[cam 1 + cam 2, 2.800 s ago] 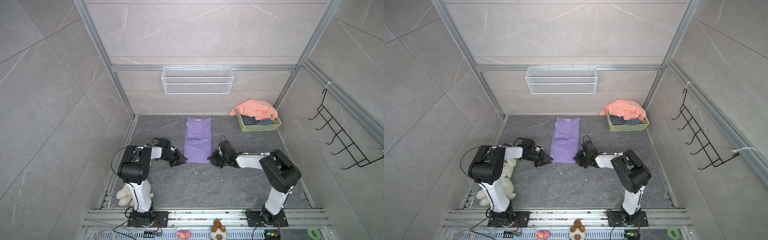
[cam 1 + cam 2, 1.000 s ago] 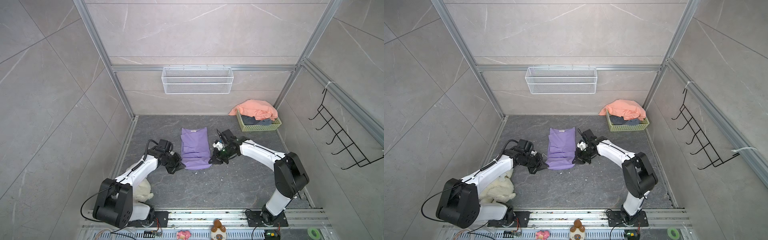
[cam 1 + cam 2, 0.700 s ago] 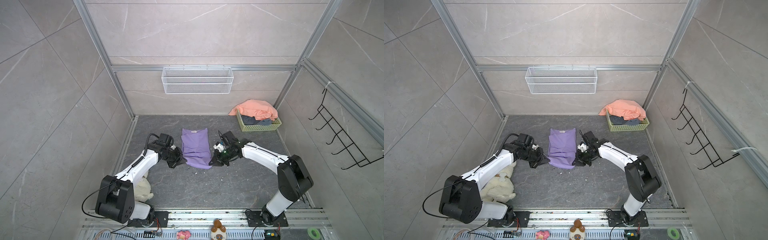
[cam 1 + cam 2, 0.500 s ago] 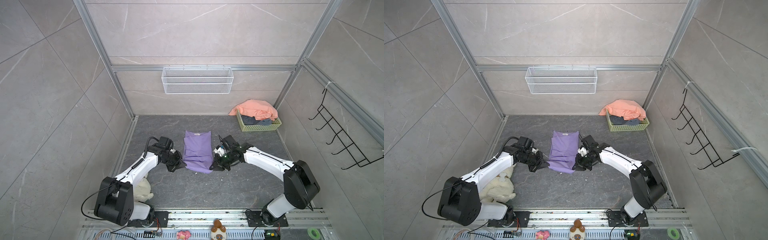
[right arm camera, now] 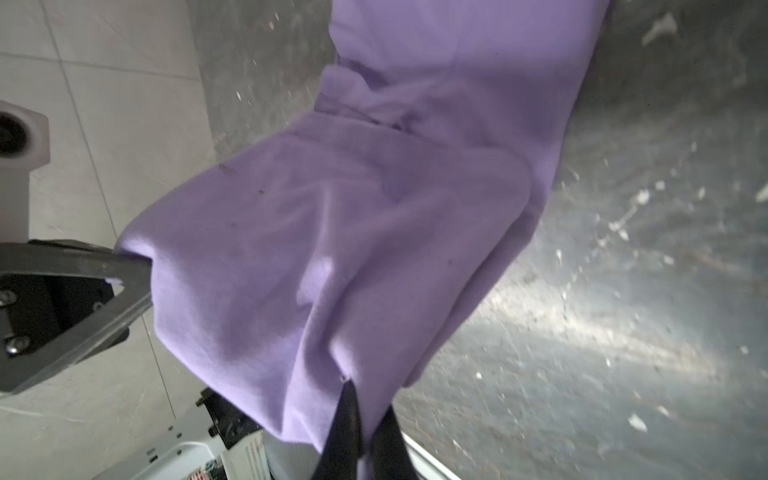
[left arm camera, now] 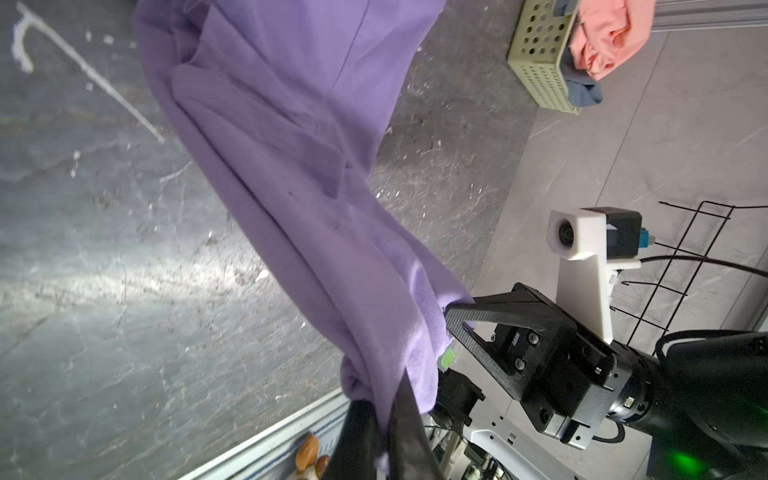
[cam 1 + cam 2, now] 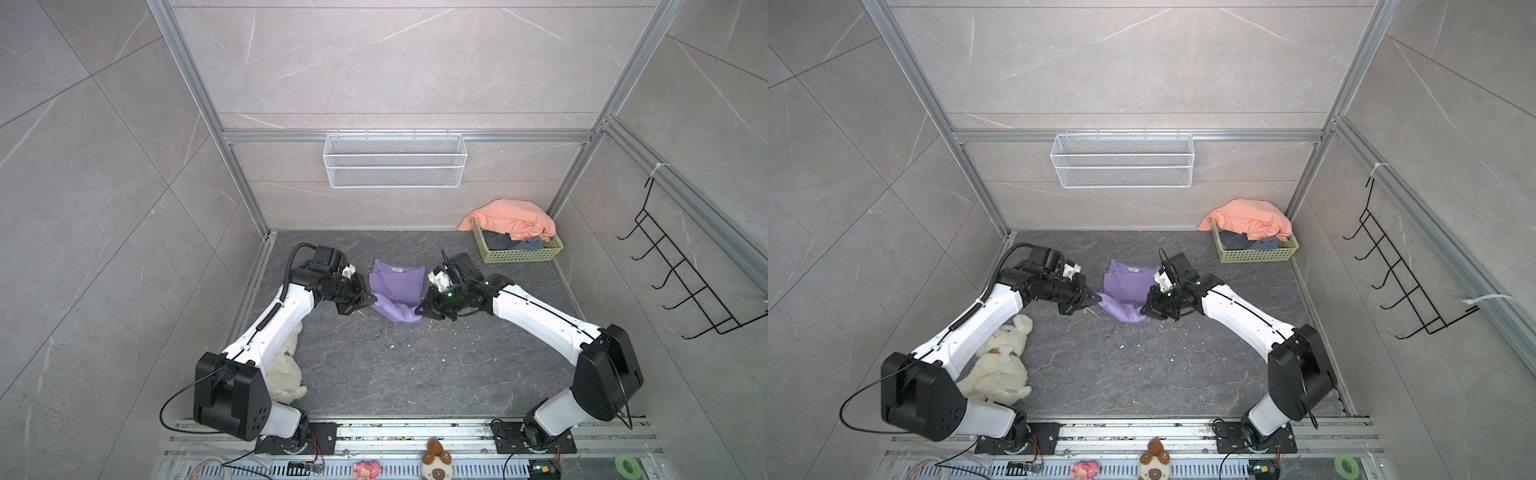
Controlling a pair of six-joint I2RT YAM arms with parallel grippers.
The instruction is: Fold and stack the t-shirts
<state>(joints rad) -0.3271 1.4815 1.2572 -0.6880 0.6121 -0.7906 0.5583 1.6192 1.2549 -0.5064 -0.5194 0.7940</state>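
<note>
The lilac-purple t-shirt (image 7: 397, 286) (image 7: 1127, 291) lies mid-floor, collar end flat toward the back wall, near hem lifted and sagging. My left gripper (image 7: 369, 300) (image 7: 1094, 300) (image 6: 386, 415) is shut on the hem's left corner. My right gripper (image 7: 419, 308) (image 7: 1144, 309) (image 5: 365, 411) is shut on the right corner. The wrist views show the cloth (image 6: 291, 124) (image 5: 374, 228) draping from the jaws to the floor. A salmon-orange t-shirt (image 7: 511, 222) (image 7: 1246, 220) and a slate-grey one (image 7: 500, 241) (image 7: 1237, 241) sit crumpled in a green basket (image 7: 519, 254) (image 7: 1258, 254).
The basket stands in the back right corner. A cream plush dog (image 7: 284, 374) (image 7: 996, 370) lies under the left arm. A white wire basket (image 7: 395, 166) hangs on the back wall and a black hook rack (image 7: 685, 282) on the right wall. Small toys (image 7: 434, 457) sit on the front rail.
Both grippers have carried the purple t-shirt's near hem up and toward the back wall, so the cloth now looks shorter and sags between them.
</note>
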